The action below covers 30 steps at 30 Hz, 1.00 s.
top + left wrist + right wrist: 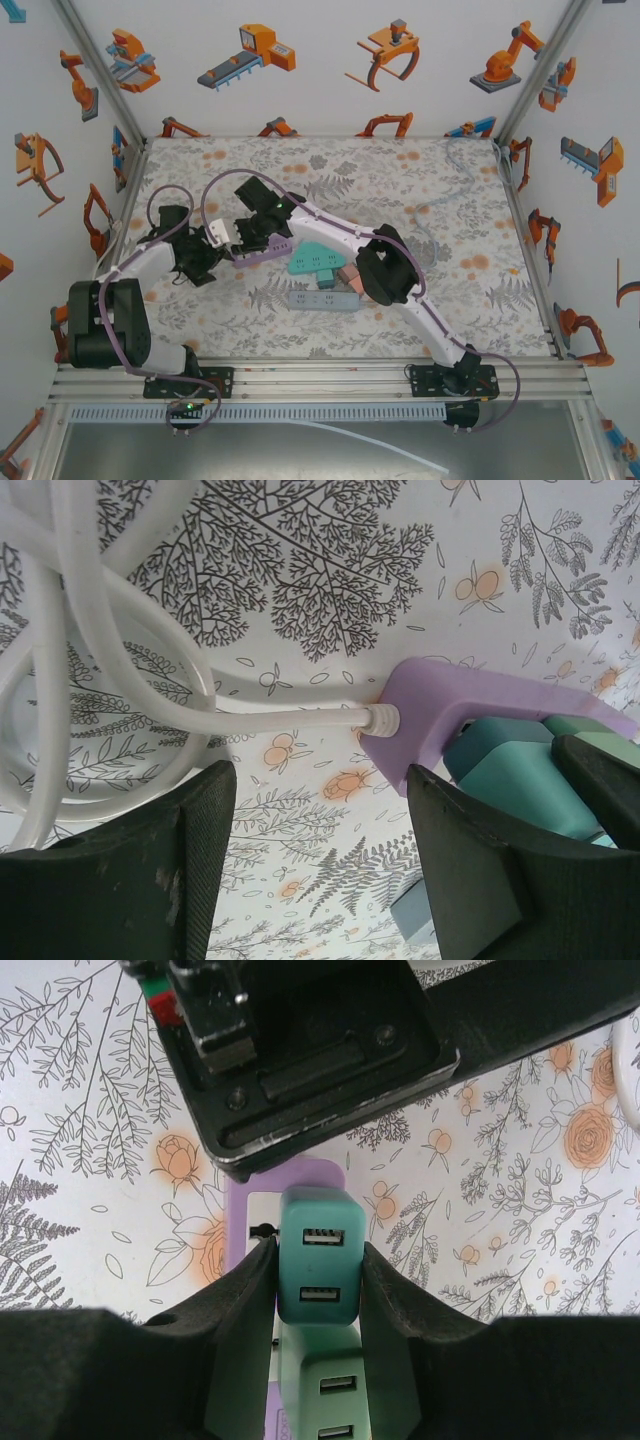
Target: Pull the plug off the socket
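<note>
The right gripper (318, 1260) has its two fingers (240, 1310) clamped on the sides of the teal plug (318, 1270), which is seated in the purple socket strip (245, 1210) with its two USB ports facing up and a second teal charger (335, 1390) just on its near side. The left gripper (315, 850) has its fingers (200, 860) apart, one just beside the strip's end where the white cable (290, 718) enters, the other out over the floral table (400, 200). The strip lies left of the table's centre, with a teal strip (312, 262) and a grey-blue strip (322, 300) near it on the right.
</note>
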### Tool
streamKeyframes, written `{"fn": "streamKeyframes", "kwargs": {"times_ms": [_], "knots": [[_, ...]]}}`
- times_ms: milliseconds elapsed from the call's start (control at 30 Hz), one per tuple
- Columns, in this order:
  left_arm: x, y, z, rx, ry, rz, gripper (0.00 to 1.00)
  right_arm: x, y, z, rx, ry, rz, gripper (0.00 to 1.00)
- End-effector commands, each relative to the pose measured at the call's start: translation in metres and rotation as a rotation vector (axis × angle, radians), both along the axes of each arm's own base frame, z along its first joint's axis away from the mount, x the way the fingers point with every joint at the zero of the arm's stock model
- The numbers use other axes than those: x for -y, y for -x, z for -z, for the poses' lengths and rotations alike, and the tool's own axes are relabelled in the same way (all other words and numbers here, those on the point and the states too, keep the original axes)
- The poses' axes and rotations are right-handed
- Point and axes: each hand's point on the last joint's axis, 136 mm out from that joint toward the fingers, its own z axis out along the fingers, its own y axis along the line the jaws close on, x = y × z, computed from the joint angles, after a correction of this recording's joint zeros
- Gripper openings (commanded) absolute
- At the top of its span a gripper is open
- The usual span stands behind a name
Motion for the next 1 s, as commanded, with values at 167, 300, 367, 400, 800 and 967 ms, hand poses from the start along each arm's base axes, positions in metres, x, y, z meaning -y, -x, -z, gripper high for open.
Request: {"fn": "streamKeyframes", "kwargs": {"times_ms": [167, 300, 367, 400, 800, 967], "knots": [[-0.002, 0.016, 0.023, -0.103, -0.078, 0.039, 0.64, -0.013, 0.009, 0.002, -0.065, -0.033, -0.002, 0.27], [-0.006, 0.019, 0.027, -0.124, -0.1, 0.028, 0.6, -0.016, 0.008, -0.003, -0.085, -0.047, 0.014, 0.21], [-0.01, 0.022, 0.029, -0.147, -0.124, 0.012, 0.57, -0.018, 0.008, -0.009, -0.099, -0.061, 0.024, 0.2], [-0.012, 0.024, 0.03, -0.155, -0.133, 0.007, 0.56, -0.02, 0.007, -0.014, -0.105, -0.071, 0.027, 0.18], [-0.019, 0.028, 0.034, -0.179, -0.167, -0.008, 0.53, -0.031, -0.005, -0.059, -0.17, -0.178, 0.085, 0.08], [-0.021, 0.028, 0.034, -0.181, -0.174, -0.013, 0.53, -0.031, -0.006, -0.062, -0.153, -0.192, 0.072, 0.06]]}}
